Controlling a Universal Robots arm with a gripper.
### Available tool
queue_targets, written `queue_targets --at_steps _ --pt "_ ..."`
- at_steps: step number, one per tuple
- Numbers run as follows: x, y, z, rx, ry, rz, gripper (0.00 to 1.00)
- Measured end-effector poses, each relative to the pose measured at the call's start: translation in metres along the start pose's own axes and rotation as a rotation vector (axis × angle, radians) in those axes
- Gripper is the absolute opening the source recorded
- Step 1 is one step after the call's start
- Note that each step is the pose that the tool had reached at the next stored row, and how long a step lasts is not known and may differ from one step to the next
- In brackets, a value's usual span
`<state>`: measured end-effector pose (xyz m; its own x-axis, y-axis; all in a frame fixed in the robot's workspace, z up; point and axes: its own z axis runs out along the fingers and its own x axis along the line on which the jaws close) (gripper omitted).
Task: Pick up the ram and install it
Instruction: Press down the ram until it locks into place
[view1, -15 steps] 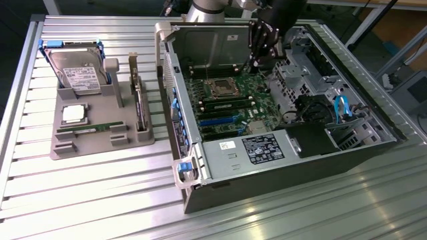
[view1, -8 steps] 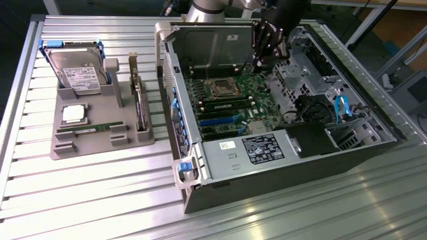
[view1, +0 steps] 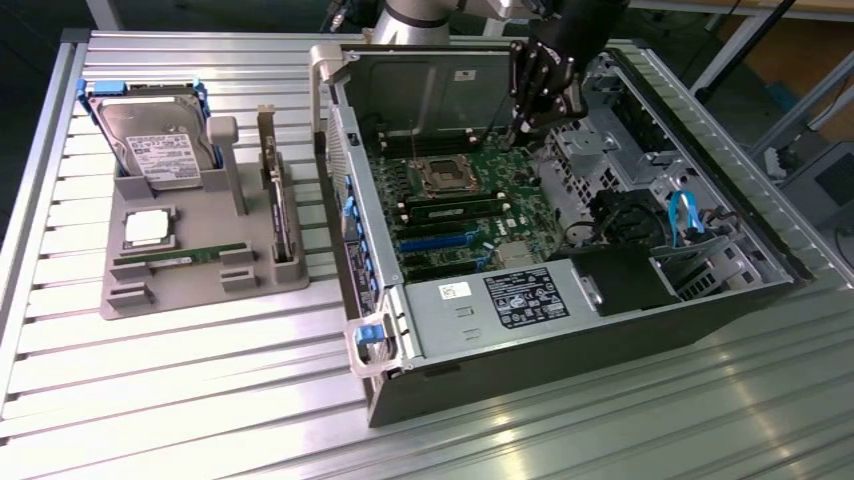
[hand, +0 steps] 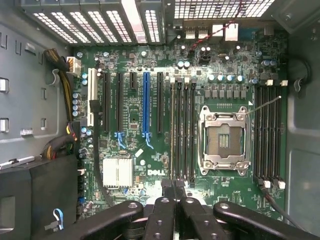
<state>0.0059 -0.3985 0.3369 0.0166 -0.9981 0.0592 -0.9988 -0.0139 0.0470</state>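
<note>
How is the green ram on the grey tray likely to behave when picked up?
The ram looks long, thin and narrow, so it is probably light and fairly stiff. It seems to rest in slots of the grey tray, so it may catch if lifted crooked. So thin a board is likely fragile if bent.

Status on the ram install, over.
Gripper shut, high over the open case, past the ends of the memory slots. One ram stick lying on grey tray, untouched. No obstruction seen at slots.
</note>
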Motion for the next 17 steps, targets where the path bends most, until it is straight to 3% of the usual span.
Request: queue_targets --at_steps 2,7,17 --pt "0.000 0.0001 -0.0001 0.0000 0.0001 0.000 0.10" --pt "-0.001 -0.0005 0.0098 0.0075 0.0001 0.000 0.10" --pt "-0.001 -0.0009 0.0190 0.0097 0.0001 0.000 0.10"
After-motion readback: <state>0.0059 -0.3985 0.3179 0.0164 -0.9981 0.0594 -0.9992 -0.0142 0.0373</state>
